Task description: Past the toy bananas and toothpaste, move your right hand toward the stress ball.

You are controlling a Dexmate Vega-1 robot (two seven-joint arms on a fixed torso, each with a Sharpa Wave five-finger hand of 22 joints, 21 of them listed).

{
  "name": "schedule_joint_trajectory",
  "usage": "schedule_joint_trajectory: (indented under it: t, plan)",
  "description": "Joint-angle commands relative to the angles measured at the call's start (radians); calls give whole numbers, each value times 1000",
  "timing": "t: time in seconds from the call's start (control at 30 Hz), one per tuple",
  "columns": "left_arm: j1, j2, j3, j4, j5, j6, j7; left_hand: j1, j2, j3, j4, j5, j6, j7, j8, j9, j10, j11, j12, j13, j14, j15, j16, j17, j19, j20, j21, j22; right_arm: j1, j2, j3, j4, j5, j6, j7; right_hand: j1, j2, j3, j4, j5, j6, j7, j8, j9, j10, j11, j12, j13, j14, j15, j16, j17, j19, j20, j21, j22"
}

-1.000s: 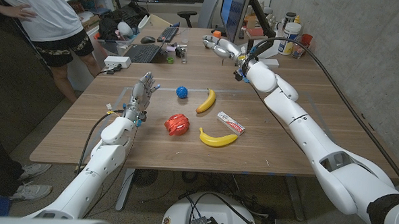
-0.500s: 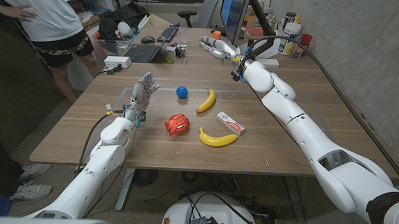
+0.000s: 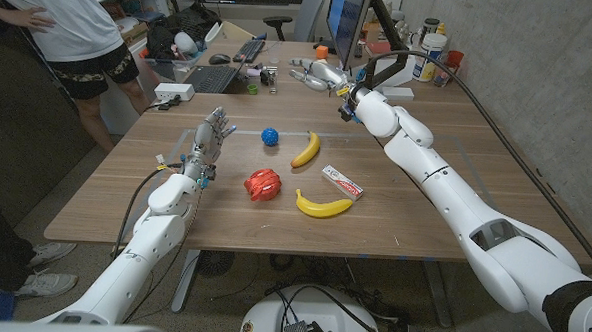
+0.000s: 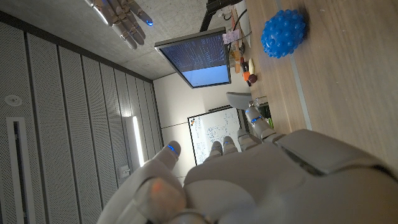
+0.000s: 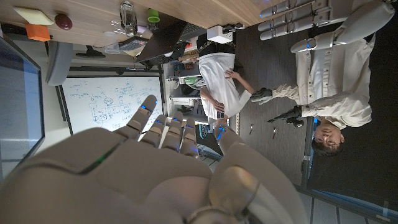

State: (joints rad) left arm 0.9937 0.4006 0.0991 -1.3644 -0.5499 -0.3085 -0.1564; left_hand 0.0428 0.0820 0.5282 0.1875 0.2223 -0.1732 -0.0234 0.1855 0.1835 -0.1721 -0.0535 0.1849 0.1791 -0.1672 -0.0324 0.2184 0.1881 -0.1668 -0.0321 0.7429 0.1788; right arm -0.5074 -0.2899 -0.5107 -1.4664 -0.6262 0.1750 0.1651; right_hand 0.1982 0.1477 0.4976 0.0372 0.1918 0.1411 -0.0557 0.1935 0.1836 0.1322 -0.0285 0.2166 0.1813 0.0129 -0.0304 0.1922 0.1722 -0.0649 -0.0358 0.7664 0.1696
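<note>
The blue spiky stress ball (image 3: 269,136) (image 4: 283,25) lies on the wooden table (image 3: 134,199), to the right of my left hand (image 3: 210,137). One toy banana (image 3: 306,149) lies just right of the ball and a second banana (image 3: 323,204) lies nearer. The toothpaste box (image 3: 341,182) sits between them, to the right. My right hand (image 3: 317,77) (image 4: 124,18) hovers beyond the bananas and behind the ball, fingers stretched out and empty. The left hand stands upright with fingers apart, holding nothing.
A red crumpled object (image 3: 261,184) lies near the front banana. Keyboards (image 3: 212,78), a monitor (image 3: 346,18), bottles (image 3: 434,40) and small clutter crowd the table's far part. A person (image 3: 67,26) stands at the far left.
My right hand has drifted a little to the left and slightly lower over the far part of the table. The left hand and the objects have stayed put.
</note>
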Motion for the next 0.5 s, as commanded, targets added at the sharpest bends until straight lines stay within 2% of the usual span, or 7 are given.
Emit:
schedule_joint_trajectory:
  t: [0.03, 0.5]
  plan:
    - [9, 1, -5, -8, -2, -1, 2, -12, 93, 5, -1, 0, 4, 0, 6, 3, -7, 1, 3, 5, -28, -12, 4, 2, -27, -49, 0, 4, 15, 5, -26, 20, -35, 19, 8, 19, 6, 1, -8, -7, 1, -8, -1, 5, 2, -1, -3, 4, 7, -12, -2, 1, 5, -66, -6, 3]
    - [13, 2, -10, -8, -5, 0, -3, -12, 93, 5, -1, 0, 5, 1, 6, 3, -8, 1, 3, 5, -29, -12, 3, 2, -26, -49, -2, 4, 25, 14, -47, 31, -64, 14, 18, 14, 7, -11, -1, -12, 2, -16, -1, 6, 0, -3, -4, 4, 3, -14, 0, 6, 3, -68, -13, 5]
